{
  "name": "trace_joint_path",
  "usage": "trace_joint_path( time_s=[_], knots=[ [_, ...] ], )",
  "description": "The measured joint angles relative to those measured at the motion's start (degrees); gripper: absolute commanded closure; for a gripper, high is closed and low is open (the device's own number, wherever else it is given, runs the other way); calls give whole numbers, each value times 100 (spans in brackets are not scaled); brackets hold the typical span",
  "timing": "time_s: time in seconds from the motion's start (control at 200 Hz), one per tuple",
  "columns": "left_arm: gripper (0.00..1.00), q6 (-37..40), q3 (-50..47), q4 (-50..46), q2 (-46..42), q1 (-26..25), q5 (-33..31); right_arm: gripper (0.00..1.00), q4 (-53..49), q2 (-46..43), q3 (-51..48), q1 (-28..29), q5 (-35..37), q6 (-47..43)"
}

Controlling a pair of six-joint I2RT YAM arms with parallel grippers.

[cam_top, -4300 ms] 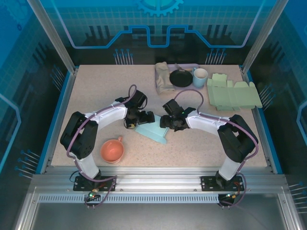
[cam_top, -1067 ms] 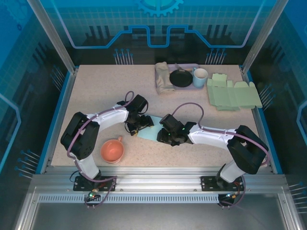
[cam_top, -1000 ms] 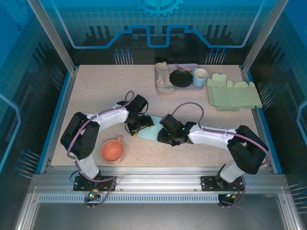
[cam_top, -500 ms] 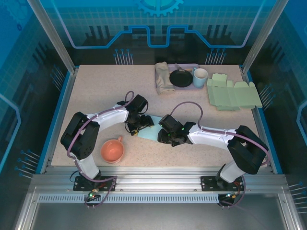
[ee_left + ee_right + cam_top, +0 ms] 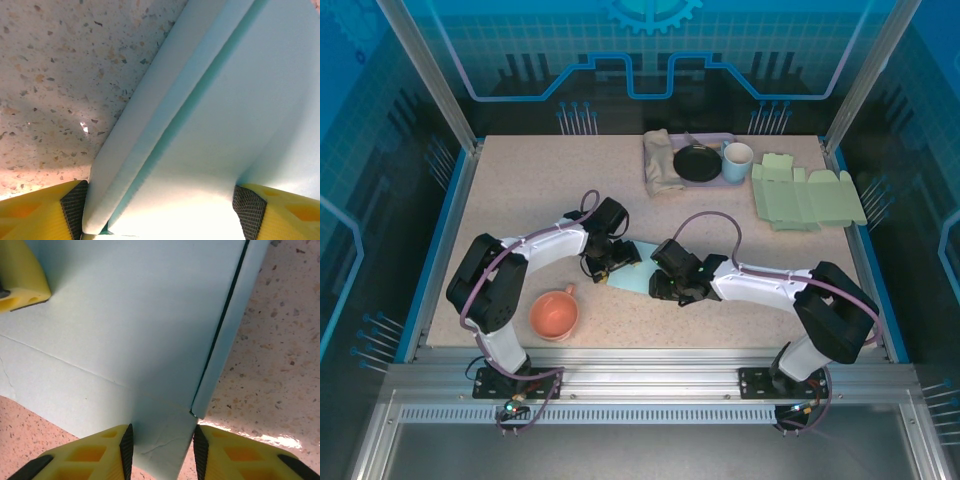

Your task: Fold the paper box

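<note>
1. The table point(image 5: 520, 190) holds the pale blue paper box point(image 5: 638, 268) at its centre.
2. The right arm reaches left; the right gripper point(image 5: 161, 450) pinches a box flap between narrowly parted fingers.
3. The left gripper point(image 5: 159, 210), jaws wide, straddles the box's folded edge.

I work in a lab test cell: aluminium frame rails point(image 5: 650, 382), blue printed enclosure panels point(image 5: 650, 60), speckled table point(image 5: 530, 190), staged household props.
</note>
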Motion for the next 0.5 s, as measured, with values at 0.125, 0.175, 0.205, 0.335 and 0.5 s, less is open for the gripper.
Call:
trace_joint_path(
  time_s=[0.125, 0.175, 0.205, 0.335, 0.5],
  knots=[
    [20, 2, -20, 39, 0, 0, 2, 62, 13, 26, 0, 0, 17, -127],
    [21, 0, -22, 42, 0, 0, 2, 62, 22, 35, 0, 0, 26, -175],
    [20, 0, -22, 46, 0, 2, 2, 63, 33, 39, 0, 0, 42, -214],
    [21, 0, -26, 66, 0, 2, 0, 64, 50, 63, 0, 2, 103, -431],
    [21, 2, -26, 79, 0, 2, -4, 64, 68, 111, 0, 46, 238, -855]
  ],
)
